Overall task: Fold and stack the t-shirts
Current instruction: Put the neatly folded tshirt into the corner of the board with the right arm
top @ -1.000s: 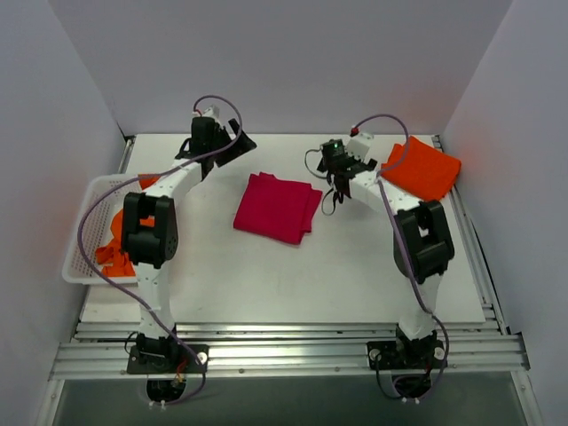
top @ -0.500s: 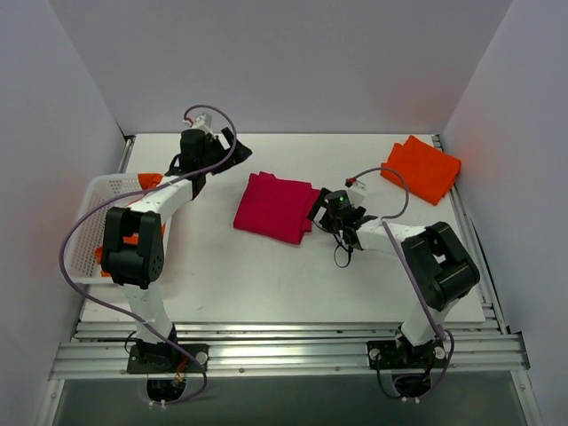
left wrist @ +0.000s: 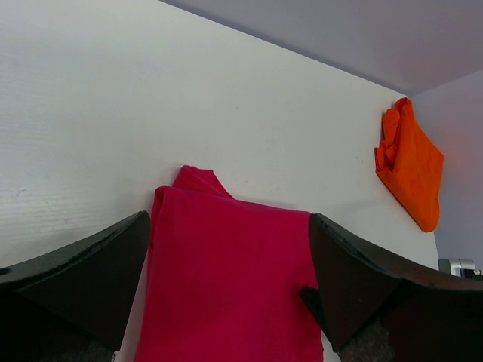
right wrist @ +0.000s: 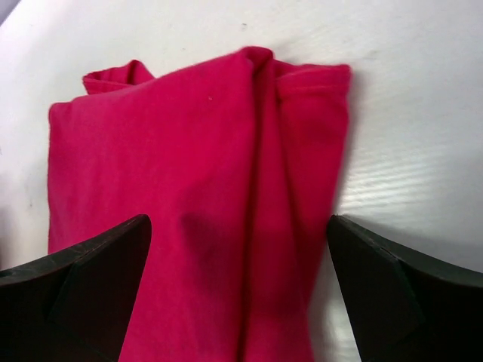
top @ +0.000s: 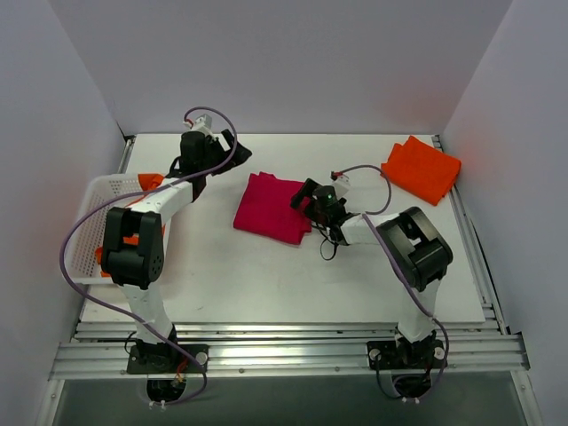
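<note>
A folded crimson t-shirt (top: 271, 208) lies at the table's middle; it shows in the lower middle of the left wrist view (left wrist: 226, 279) and fills much of the right wrist view (right wrist: 189, 211). A folded orange t-shirt (top: 422, 167) lies at the back right, also seen in the left wrist view (left wrist: 411, 166). More orange shirts (top: 133, 238) lie in the basket. My right gripper (top: 304, 197) is open, low over the crimson shirt's right edge, jaws either side of its folds. My left gripper (top: 238, 145) is open, raised behind the shirt's back left corner.
A white mesh basket (top: 89, 232) stands at the table's left edge. White walls close in the back and both sides. A purple cable loops off each arm.
My right gripper has moved from beside the orange shirt down and left onto the crimson shirt's right edge. My left arm has shifted slightly.
</note>
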You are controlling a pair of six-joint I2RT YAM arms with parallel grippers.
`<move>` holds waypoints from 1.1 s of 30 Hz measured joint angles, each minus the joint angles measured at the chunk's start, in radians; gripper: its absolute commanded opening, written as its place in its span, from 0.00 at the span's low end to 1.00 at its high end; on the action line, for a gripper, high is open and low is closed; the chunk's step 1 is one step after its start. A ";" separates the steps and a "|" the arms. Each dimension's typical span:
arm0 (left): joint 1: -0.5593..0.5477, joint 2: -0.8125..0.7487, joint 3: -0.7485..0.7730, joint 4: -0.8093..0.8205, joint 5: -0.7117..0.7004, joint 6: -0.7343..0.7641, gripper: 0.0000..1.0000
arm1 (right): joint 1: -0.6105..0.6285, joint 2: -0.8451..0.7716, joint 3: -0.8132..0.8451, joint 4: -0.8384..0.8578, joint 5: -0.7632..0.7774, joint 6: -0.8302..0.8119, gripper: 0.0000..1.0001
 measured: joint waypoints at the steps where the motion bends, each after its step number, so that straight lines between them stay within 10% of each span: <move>1: 0.000 0.000 0.000 0.000 0.000 0.002 0.94 | 0.003 0.014 0.012 0.013 -0.004 0.002 0.99; 5: 0.002 0.003 0.000 0.002 -0.002 0.006 0.94 | 0.014 0.060 0.049 0.050 -0.015 0.005 0.78; 8: 0.008 0.004 -0.008 0.009 -0.002 0.005 0.95 | 0.018 0.094 0.064 0.059 -0.033 0.006 0.02; 33: 0.048 -0.023 -0.353 0.312 0.058 -0.132 0.97 | -0.354 0.148 0.937 -0.800 0.145 -0.375 0.00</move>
